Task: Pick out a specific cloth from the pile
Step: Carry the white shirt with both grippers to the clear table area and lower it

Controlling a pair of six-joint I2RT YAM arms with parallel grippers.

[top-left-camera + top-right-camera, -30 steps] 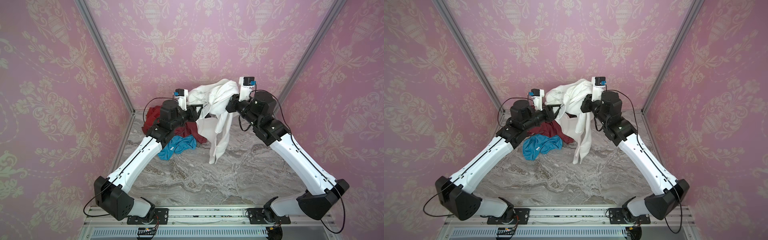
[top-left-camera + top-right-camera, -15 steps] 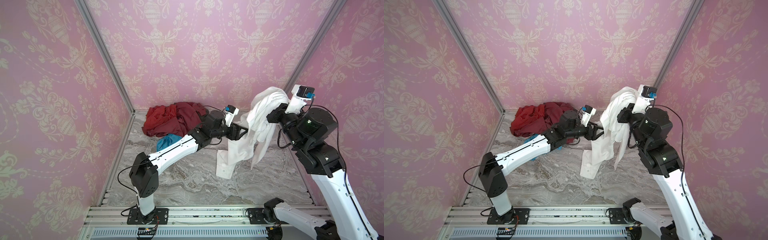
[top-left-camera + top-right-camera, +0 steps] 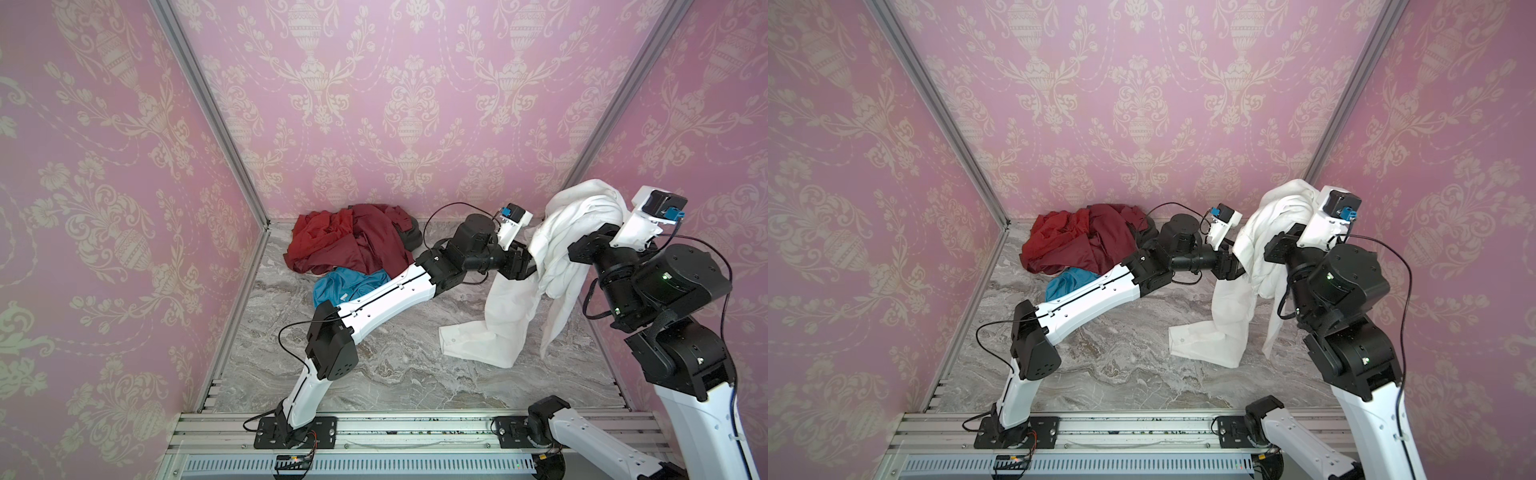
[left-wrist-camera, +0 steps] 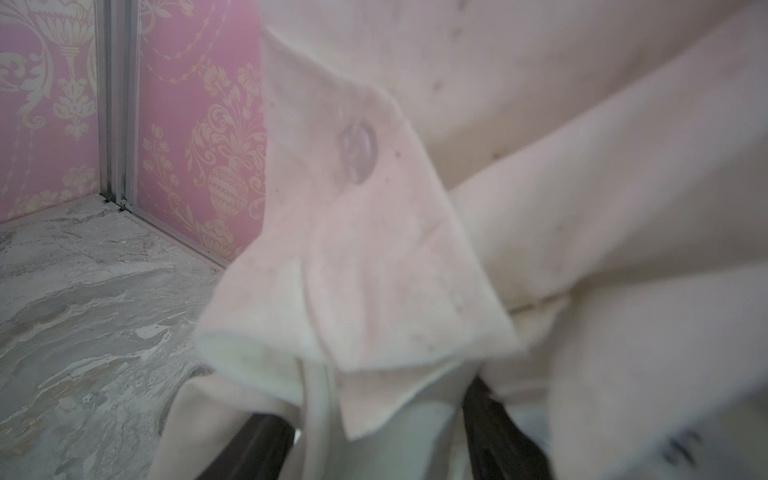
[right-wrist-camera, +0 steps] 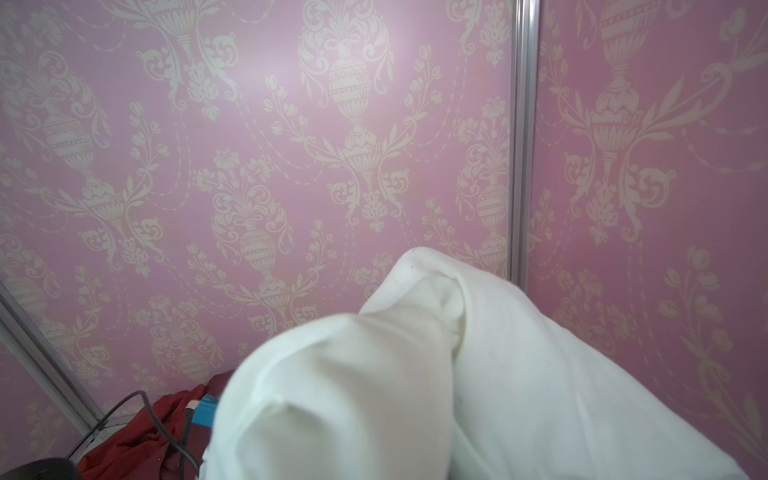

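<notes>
— What closes the space in?

— Three walls papered pink with a cream pattern of urns, flowers and beaded swags: the far wall (image 3: 415,104), the left wall (image 3: 83,208) and the right wall (image 3: 723,124).

— And where they meet?

— An aluminium post stands in each far corner, the left post (image 3: 210,112) and the right post (image 3: 619,95). A metal strip (image 3: 239,307) lines the foot of the left wall.

— The surface underneath?

— The bench (image 3: 374,374) is marbled grey and white with brownish veins.

— Its near edge?

— An aluminium rail (image 3: 415,428) runs across it, with a slotted grey duct (image 3: 415,463) just nearer.

— The light?

— Soft and even, with only faint shadows on the bench.
</notes>
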